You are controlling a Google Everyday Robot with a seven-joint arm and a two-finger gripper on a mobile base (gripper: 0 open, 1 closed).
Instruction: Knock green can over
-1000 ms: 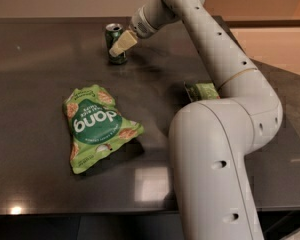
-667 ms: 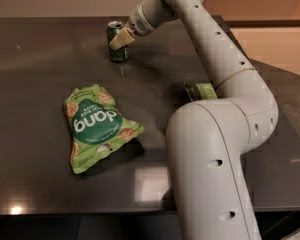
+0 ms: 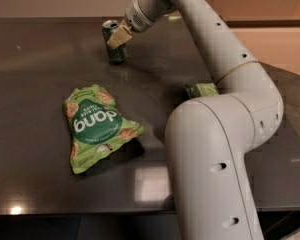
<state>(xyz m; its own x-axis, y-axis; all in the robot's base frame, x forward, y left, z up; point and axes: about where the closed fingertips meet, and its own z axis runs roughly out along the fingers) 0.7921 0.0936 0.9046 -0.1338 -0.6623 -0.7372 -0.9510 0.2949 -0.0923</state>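
The green can (image 3: 113, 45) stands near the far edge of the dark table (image 3: 35, 94), tilted slightly to the left, its silver top rim showing. My gripper (image 3: 118, 37) reaches from the right and its pale fingers (image 3: 121, 34) lie against the can's upper right side. The arm (image 3: 215, 44) runs from the lower right up over the table.
A bright green crinkled snack bag (image 3: 96, 126) lies flat on the table in the left middle. A small olive-green chip bag (image 3: 200, 89) shows partly behind my arm at the right. The table's front edge runs along the bottom.
My gripper has moved left and up against the can. The can has shifted a little left and now leans slightly.
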